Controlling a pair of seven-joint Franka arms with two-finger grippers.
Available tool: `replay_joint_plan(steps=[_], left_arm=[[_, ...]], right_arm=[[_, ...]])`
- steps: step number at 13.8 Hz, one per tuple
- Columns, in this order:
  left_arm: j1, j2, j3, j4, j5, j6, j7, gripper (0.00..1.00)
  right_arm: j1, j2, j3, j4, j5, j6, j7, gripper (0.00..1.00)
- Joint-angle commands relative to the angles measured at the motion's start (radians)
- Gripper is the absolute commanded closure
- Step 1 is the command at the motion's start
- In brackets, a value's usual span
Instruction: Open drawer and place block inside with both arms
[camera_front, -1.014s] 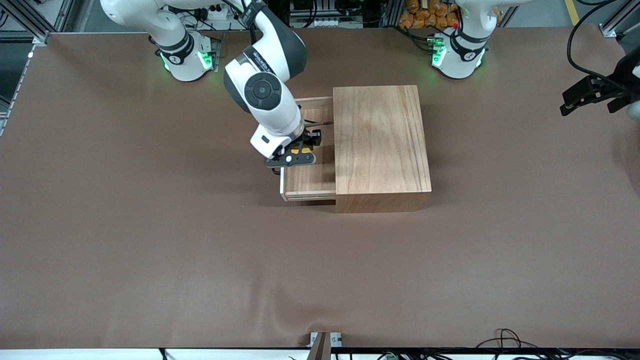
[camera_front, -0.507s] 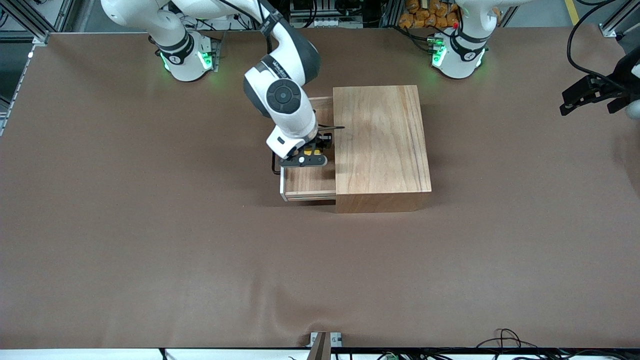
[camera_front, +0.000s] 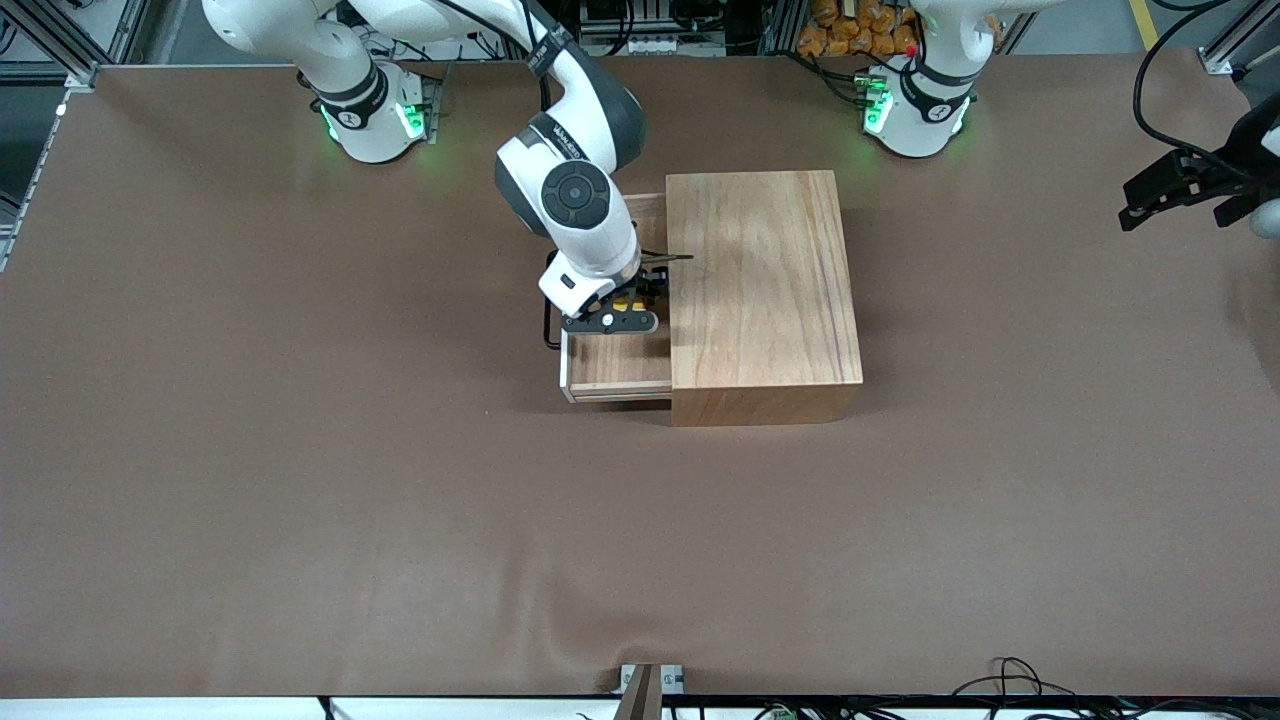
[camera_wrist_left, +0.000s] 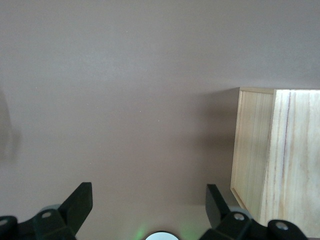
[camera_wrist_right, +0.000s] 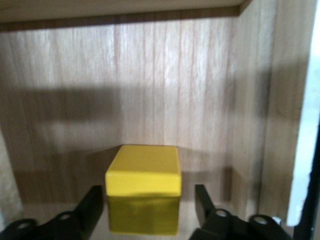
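Release is underway: right pincer is spreading around the block in the drawer. Left pincer is waiting spread over bare bench. Next: lifting clear, probably.

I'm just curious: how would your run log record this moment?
drawer: open | block: in drawer, between open right gripper fingers | left gripper: open, waiting

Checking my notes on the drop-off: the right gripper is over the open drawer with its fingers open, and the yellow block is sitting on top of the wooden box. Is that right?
Not quite. The right gripper is over the open drawer with its fingers open, but the yellow block rests on the drawer's floor between those fingers, not on top of the wooden box. The right wrist view shows this.
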Motion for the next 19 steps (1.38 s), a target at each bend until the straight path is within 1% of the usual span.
replay_joint_plan(steps=[1,7,10,15,19], left_arm=[[0.011,-0.018,-0.005,-0.004,-0.021,-0.003,0.025,0.0],[0.011,-0.018,-0.005,-0.004,-0.021,-0.005,0.025,0.0],[0.01,-0.018,-0.005,-0.004,-0.021,-0.005,0.025,0.0],[0.01,-0.018,-0.005,-0.004,-0.021,-0.005,0.028,0.0],[0.011,-0.017,-0.004,-0.002,-0.02,-0.003,0.066,0.0]], right_arm=[[-0.025,-0.048,-0.002,0.006,0.01,-0.033,0.007,0.0],[-0.137,-0.097,-0.002,0.088,0.012,-0.183,-0.014,0.0],[-0.209,-0.13,-0.002,0.095,0.012,-0.232,-0.058,0.0],[-0.415,-0.186,-0.003,0.09,0.009,-0.34,-0.222,0.0],[-0.556,-0.268,-0.006,0.085,-0.004,-0.438,-0.412,0.0]])
